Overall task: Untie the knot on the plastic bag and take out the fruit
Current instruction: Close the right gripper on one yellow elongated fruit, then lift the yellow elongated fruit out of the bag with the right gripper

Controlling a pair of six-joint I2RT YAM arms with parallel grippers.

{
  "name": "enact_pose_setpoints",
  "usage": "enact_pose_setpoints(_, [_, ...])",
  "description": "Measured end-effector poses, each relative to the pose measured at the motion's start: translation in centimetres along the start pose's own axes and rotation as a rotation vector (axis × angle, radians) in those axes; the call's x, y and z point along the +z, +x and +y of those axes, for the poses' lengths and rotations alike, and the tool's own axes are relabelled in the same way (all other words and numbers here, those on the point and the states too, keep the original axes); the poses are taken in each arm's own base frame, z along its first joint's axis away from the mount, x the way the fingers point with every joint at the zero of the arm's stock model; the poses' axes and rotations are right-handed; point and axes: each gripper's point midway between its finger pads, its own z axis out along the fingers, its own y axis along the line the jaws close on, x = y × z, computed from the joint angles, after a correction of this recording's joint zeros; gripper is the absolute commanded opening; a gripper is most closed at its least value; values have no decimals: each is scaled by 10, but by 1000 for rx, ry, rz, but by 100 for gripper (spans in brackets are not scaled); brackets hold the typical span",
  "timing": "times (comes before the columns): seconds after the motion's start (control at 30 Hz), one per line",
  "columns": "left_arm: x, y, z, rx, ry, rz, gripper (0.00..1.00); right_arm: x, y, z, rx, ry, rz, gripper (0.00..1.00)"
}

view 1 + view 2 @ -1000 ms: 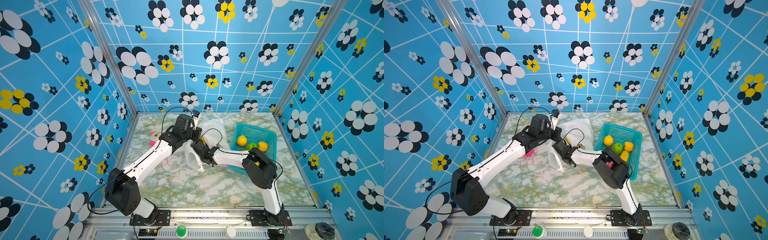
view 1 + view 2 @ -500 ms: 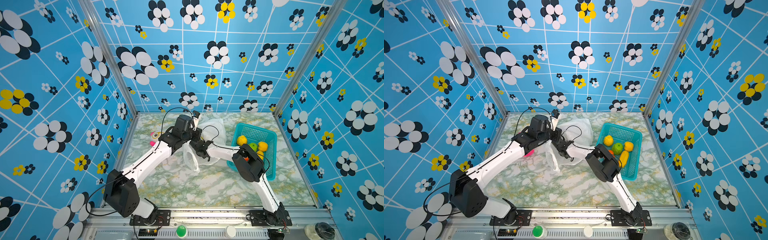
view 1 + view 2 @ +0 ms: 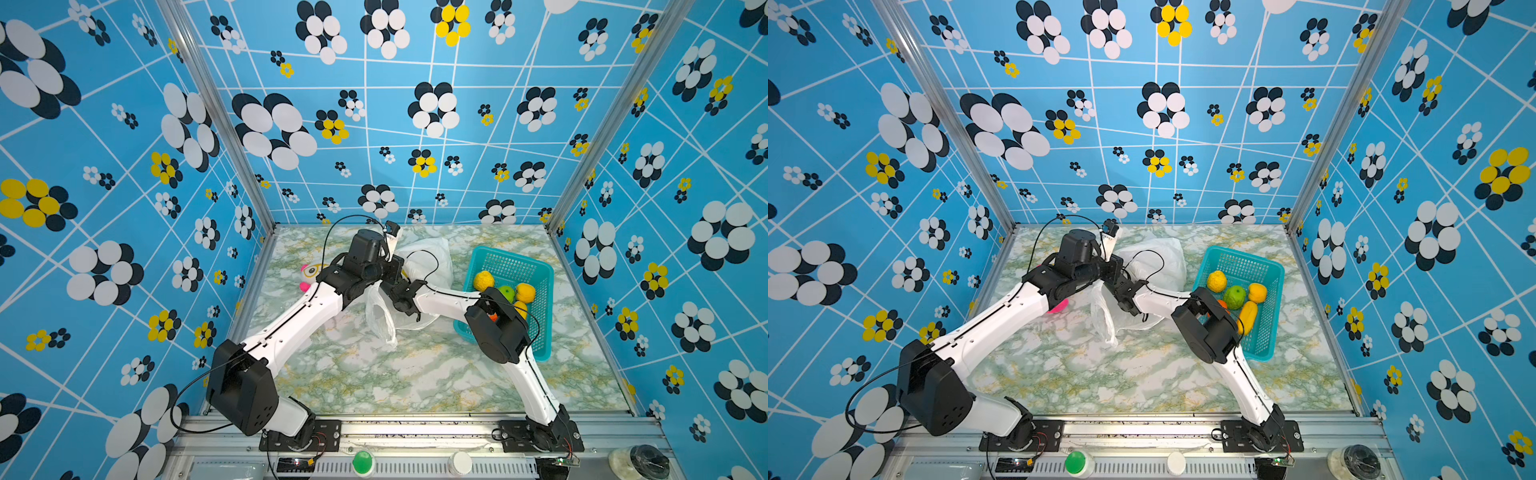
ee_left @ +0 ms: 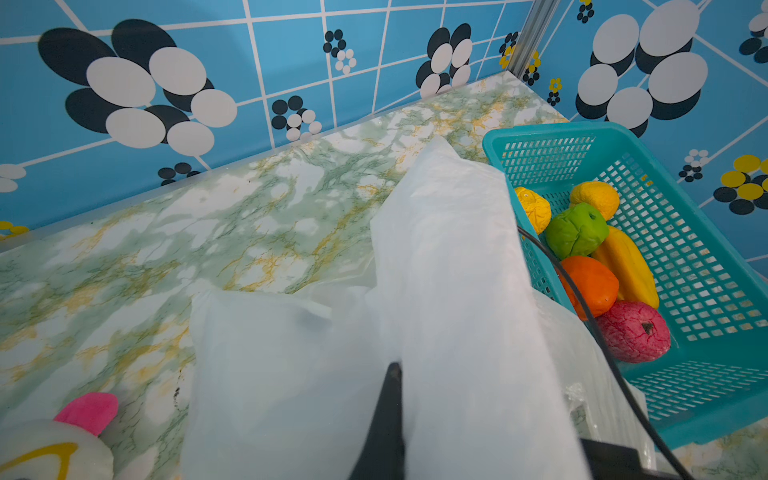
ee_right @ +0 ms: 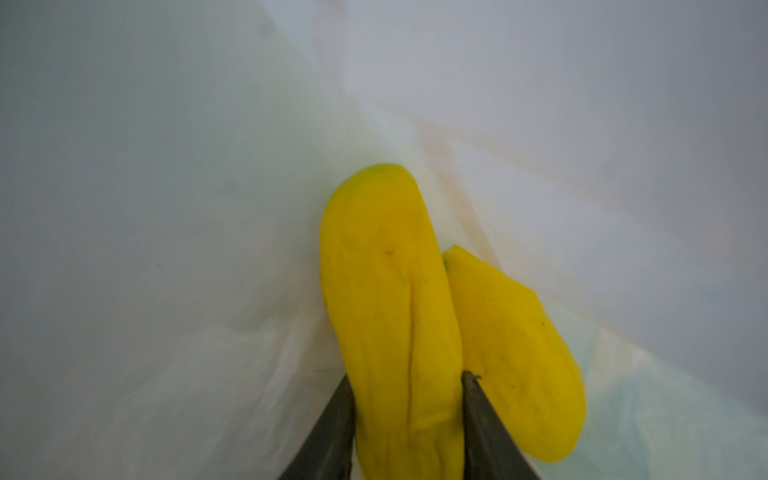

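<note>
Right arm (image 3: pixel 1163 297) drove deeper into the plastic bag (image 3: pixel 1173 266); right fingers (image 5: pixel 328 432) pinched the near end of the yellow fruit (image 5: pixel 390 291), whose long axis ran straight away from them, while my left fingers (image 4: pixel 384 415) stayed clamped on bag film.

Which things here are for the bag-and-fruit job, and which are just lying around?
For the job: plastic bag; long yellow fruit inside it, between the fingers of the right gripper; basket holding fruit already taken out.
Just lying about: plush toy with glasses.
</note>
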Motion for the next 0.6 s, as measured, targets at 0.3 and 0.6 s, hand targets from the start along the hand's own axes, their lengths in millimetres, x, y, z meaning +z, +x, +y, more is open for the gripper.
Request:
enact_pose_setpoints(0.3, [0,0,4,-10,-16,-1,0,-36,35,-14,30,-101,-49,24])
enact_pose_setpoints(0.6, [-1,-1,8,-36,-25,-3,0,-79,34,0,40,-193,-214,17])
